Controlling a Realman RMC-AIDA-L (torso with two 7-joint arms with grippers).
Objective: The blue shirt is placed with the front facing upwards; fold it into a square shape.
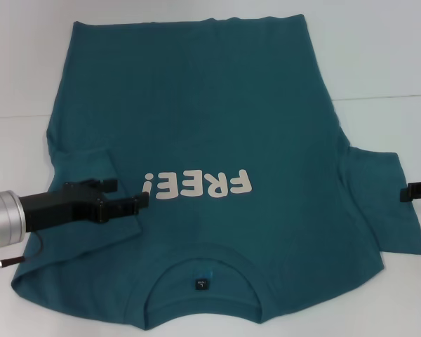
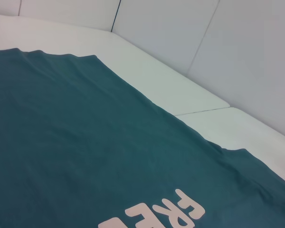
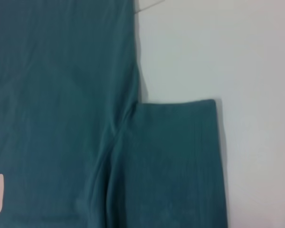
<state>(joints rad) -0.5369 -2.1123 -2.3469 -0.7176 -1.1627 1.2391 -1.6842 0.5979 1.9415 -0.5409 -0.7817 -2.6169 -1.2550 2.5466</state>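
Observation:
The blue shirt [image 1: 217, 119] lies spread front-up on the white table [image 1: 386, 56], its round neck [image 1: 202, 261] nearest me and the off-white "FREE!" print [image 1: 198, 185] across the chest. The shirt's sleeve on the left [image 1: 84, 165] is folded inward over the body. My left gripper [image 1: 132, 192] hovers open just over that folded sleeve, beside the print, with nothing between its fingers. The other sleeve [image 1: 382, 203] lies flat and spread out. My right gripper [image 1: 419, 189] shows only as a black tip at that sleeve's outer edge. The wrist views show shirt cloth [image 2: 85, 142] and the flat sleeve [image 3: 175, 161].
White tabletop [image 3: 228, 47] borders the shirt on the right and far sides. A white wall [image 2: 204, 38] rises behind the table, and a seam [image 2: 202, 111] crosses the table surface. A thin cable [image 1: 14, 261] runs along my left arm.

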